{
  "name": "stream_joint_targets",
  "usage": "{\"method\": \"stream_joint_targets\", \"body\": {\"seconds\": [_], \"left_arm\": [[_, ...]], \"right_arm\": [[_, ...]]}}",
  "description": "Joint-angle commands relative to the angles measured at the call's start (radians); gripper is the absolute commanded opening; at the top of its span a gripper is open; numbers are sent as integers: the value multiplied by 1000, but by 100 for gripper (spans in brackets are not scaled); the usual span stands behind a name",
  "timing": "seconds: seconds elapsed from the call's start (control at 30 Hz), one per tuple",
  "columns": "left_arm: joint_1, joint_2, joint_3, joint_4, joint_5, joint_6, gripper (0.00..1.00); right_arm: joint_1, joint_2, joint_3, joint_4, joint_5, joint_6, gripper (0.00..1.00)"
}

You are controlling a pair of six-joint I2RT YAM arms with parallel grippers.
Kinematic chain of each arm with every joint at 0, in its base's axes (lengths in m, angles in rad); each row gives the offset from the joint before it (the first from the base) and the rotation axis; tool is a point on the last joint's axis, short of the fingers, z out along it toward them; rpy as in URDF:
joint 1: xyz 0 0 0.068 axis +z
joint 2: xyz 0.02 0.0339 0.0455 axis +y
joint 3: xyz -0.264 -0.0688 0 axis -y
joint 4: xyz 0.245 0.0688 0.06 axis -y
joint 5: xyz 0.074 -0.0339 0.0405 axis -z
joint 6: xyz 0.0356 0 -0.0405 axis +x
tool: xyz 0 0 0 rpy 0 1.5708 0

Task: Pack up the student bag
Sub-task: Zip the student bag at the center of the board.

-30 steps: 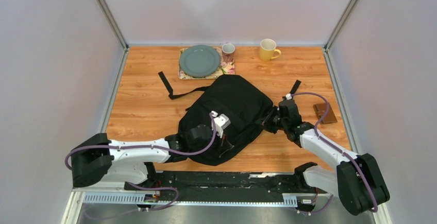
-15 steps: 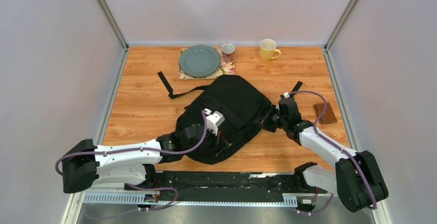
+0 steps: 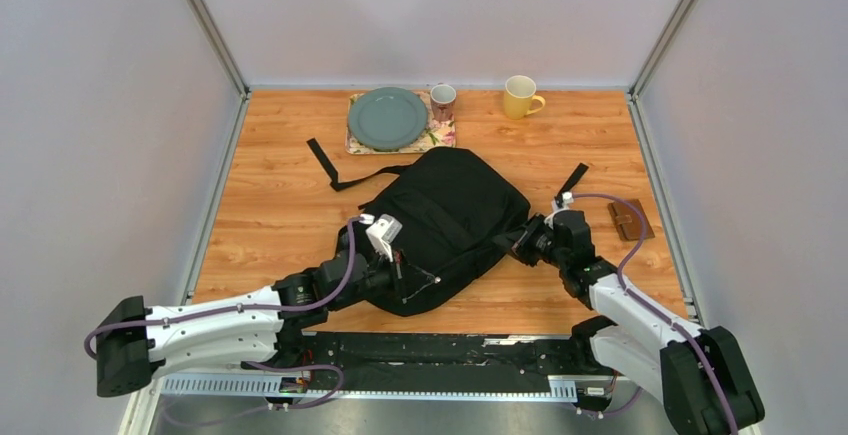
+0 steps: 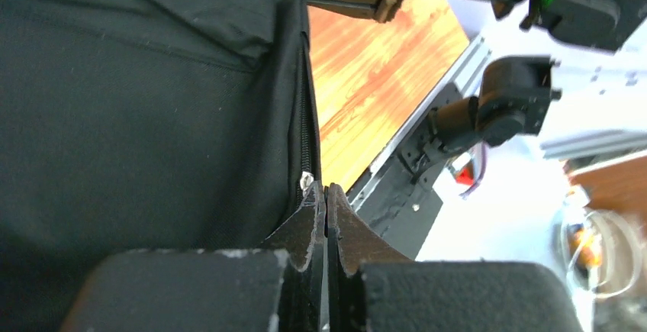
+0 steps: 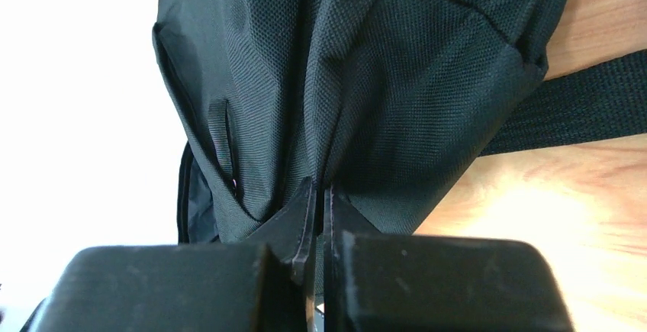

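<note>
Fabric, black and slumped: the student bag (image 3: 445, 220) lies at the middle of the table (image 3: 270, 215), one long strap (image 3: 322, 163) trailing toward 10 o'clock. At its 3 o'clock edge the right claw (image 5: 321, 188) is clenched on a gathered fold of the cloth, which runs straight in between the tips. At 7 o'clock the left claw (image 4: 326, 196) is clenched tight against the zip seam, a small silvery slider (image 4: 306, 182) just beside its tips; whether anything is caught between them I cannot tell. From above, both sets of tips are lost against the black, and the bag's inside is hidden. Out at 3 o'clock, past the right arm, lies a brown wallet (image 3: 630, 220). Along the far edge, from 11 to 1 o'clock, stand a green plate (image 3: 387, 118) covering most of a flowered mat (image 3: 443, 133), a small mug (image 3: 442, 101) and a yellow mug (image 3: 520, 96).
</note>
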Motion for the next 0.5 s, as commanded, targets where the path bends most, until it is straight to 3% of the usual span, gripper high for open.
{"method": "stream_joint_targets", "body": {"seconds": [0.0, 0.23, 0.47], "left_arm": [[-14, 45, 157, -71, 208, 334, 0], [-117, 107, 226, -363, 23, 559, 0], [-131, 46, 164, -515, -190, 440, 0]], "right_arm": [[-43, 16, 37, 24, 183, -40, 0], [-47, 102, 84, 63, 185, -52, 0], [-96, 175, 112, 116, 164, -88, 0]]}}
